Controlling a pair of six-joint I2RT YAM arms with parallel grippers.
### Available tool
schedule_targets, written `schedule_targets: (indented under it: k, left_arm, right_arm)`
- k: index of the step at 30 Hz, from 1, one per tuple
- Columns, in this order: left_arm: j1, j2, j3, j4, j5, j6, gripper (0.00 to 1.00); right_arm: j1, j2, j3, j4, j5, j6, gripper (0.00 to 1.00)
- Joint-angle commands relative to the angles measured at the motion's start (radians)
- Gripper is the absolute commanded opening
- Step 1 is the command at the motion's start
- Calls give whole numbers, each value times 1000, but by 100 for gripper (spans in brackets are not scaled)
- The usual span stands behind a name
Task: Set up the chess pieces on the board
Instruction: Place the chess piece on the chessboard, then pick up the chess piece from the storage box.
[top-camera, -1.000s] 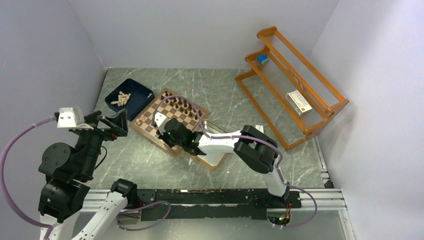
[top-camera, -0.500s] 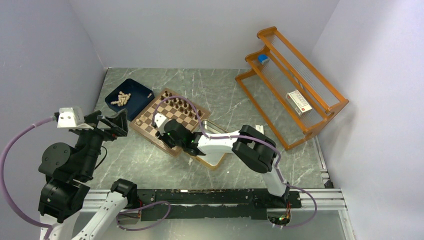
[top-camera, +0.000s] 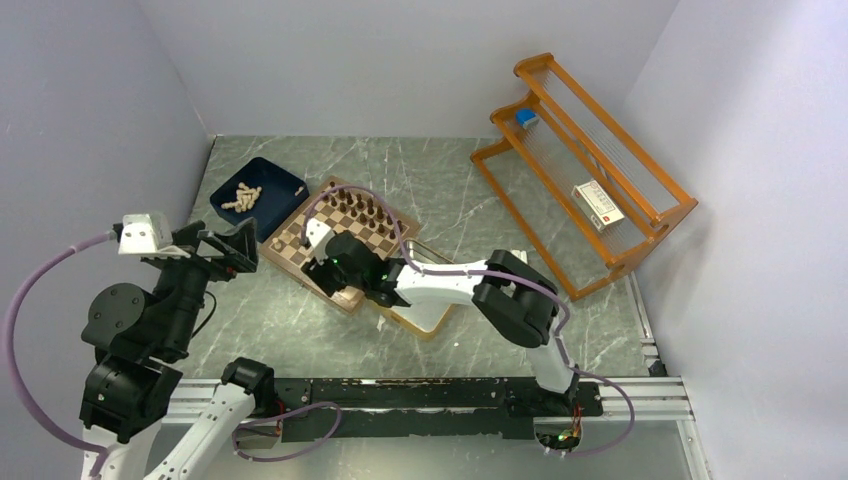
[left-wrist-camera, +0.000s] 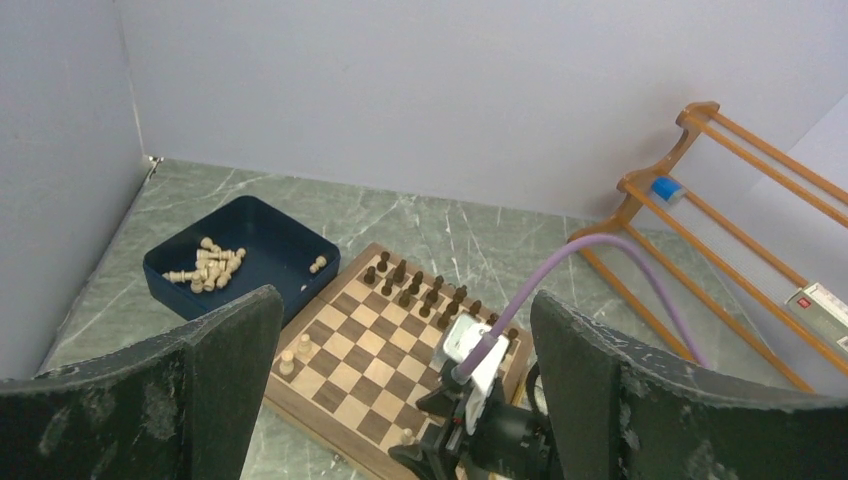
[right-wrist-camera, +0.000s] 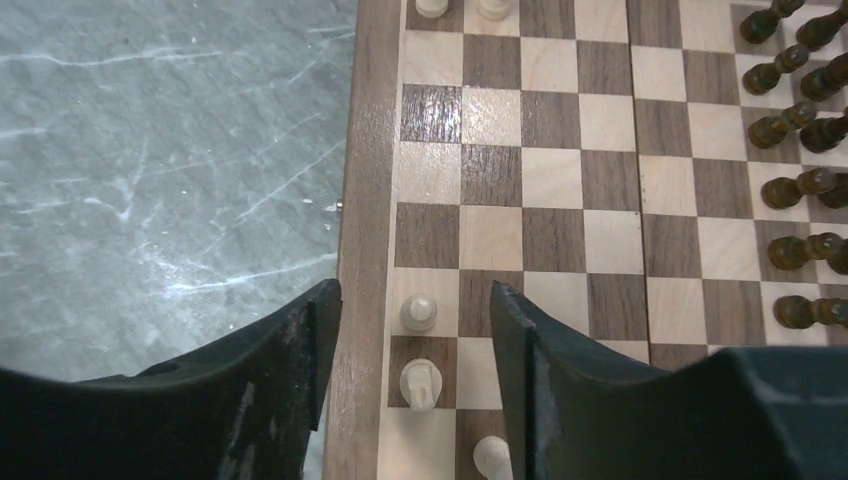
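Note:
The board (top-camera: 300, 236) lies mid-table with dark chess pieces (top-camera: 358, 208) lined along its far side. My right gripper (top-camera: 333, 283) hovers over the board's near rim, open. In the right wrist view its fingers (right-wrist-camera: 310, 340) stand apart around two upright pale pieces (right-wrist-camera: 419, 313) (right-wrist-camera: 421, 383) on the edge squares of the board (right-wrist-camera: 520, 180), touching neither. A third pale piece (right-wrist-camera: 490, 455) stands by the right finger. My left gripper (top-camera: 225, 250) hangs raised at the left, open and empty (left-wrist-camera: 400, 330).
A navy tray (top-camera: 262, 186) holding several loose pale pieces (top-camera: 240, 197) sits beyond the board's left corner. A silver tin (top-camera: 425, 315) lies under the right arm. An orange wooden rack (top-camera: 580, 170) stands at the back right. Walls close in on the left and back.
The right gripper's jaws have spread apart over the board's near edge, and that arm has risen slightly. The left arm has barely moved.

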Motion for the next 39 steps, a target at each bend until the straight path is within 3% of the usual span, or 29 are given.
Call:
schedule_targets:
  k: [1, 6, 15, 21, 25, 28, 33, 36, 39]
  left_arm:
    - [-5, 13, -32, 36, 26, -7, 98]
    - [-5, 47, -42, 51, 66, -11, 98]
    - [-5, 146, -86, 38, 113, -32, 100]
    - [-5, 290, -156, 81, 135, -67, 100]
    - [-4, 436, -152, 104, 46, -11, 100]
    - [5, 561, -99, 111, -23, 15, 80]
    - [136, 704, -44, 208, 49, 6, 64]
    - [268, 790, -12, 266, 185, -18, 59]
    - [320, 866, 41, 285, 147, -1, 57]
  right_arm:
    - [-8, -118, 29, -12, 3, 53, 64]
    - [-23, -276, -71, 7, 41, 111, 99]
    - [-24, -573, -332, -16, 158, 234, 100]
    - [-24, -725, -451, -102, 249, 251, 100]
    - [-24, -801, -509, -145, 317, 256, 100]
    - [-24, -876, -576, -115, 298, 246, 100]
    - [-24, -1003, -670, -37, 245, 213, 100]
    - [-24, -1041, -694, -19, 269, 194, 100]
    - [-24, -1054, -701, -8, 264, 169, 100]
